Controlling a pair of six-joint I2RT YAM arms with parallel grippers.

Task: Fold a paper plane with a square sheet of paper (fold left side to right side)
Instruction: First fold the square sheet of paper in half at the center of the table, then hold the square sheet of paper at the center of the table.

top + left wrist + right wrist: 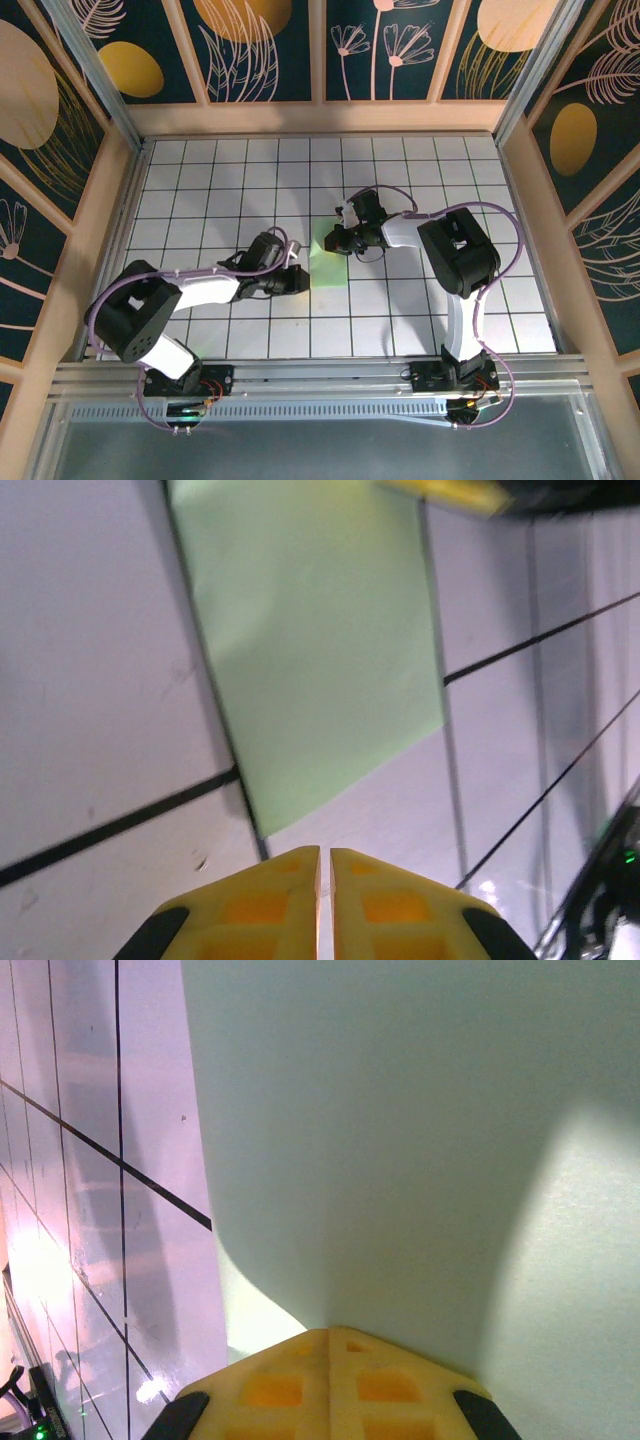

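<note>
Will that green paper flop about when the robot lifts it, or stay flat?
Probably floppy: the sheet of paper bows in a curve where the right gripper pinches it. Likely light too, so a push may slide it across the glossy table.

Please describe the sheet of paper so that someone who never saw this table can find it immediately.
Start from the white gridded table. Near its middle, the left gripper and the right gripper point toward each other, and the sheet of paper is between them. It is the one pale green thing on the white tiles.
</note>
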